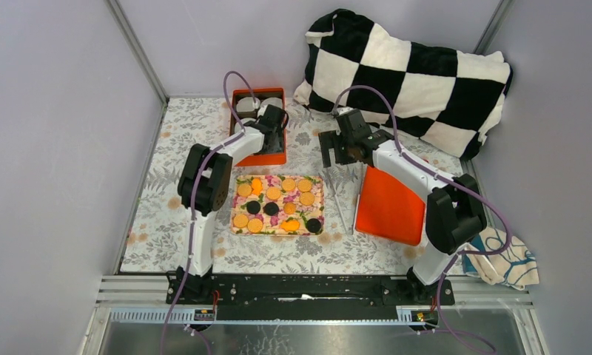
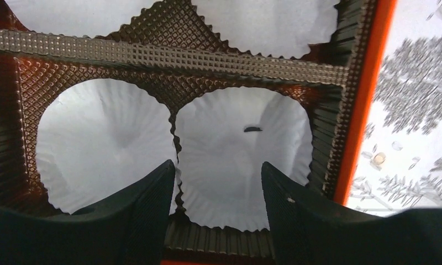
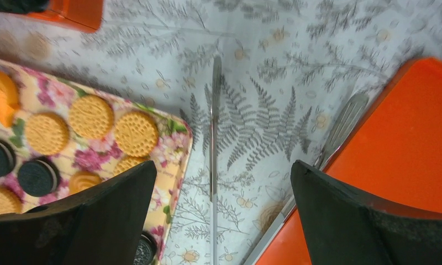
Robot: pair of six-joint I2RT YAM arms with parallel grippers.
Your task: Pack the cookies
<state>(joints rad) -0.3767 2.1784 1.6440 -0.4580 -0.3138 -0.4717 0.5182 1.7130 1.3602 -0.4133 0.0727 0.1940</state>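
Operator: Where are the cookies?

Spotter: All on the tray in the middle of the table, tan ones and a few black. From what you can see, none has gone into the box behind it, so I'd judge the packing hardly begun – every cookie is left to move.

Operator: And my grippers?

Spotter: Your left gripper hangs over the box with its jaws apart and nothing between them. Your right gripper is spread wide and also empty, above the tongs that lie on the cloth between the tray and the lid.

Operator: What do the wrist views give me that the top view doesn't?

Spotter: The left wrist looks straight into the box: the white cups it shows hold no cookie, and one carries only a small dark speck. From above, your arm hides most of that. The right wrist shows the tongs just beside the tray's edge, plus the patterned faces of the nearest cookies. Only the top view shows the whole tray and both arms at once – count your cookies there
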